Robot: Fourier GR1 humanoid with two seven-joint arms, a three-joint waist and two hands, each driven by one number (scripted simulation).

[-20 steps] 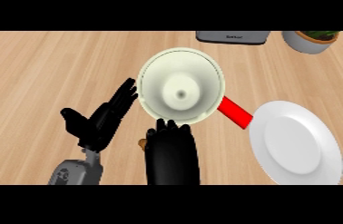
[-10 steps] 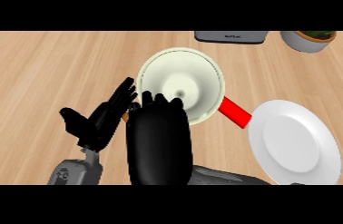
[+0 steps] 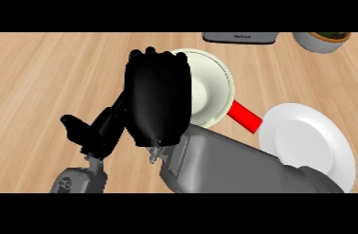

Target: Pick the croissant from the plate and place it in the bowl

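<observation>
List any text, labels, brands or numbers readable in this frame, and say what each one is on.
None can be read.
The grey appliance at the counter's far edge carries a small pale marking on its front, too small and blurred to read.
The bowl, white plate, pot and both hands, right hand and left hand, show no lettering.

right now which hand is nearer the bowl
Right. The right hand is over the bowl, covering its left part. The left hand is open, off to the bowl's lower left, clear of it.
</observation>
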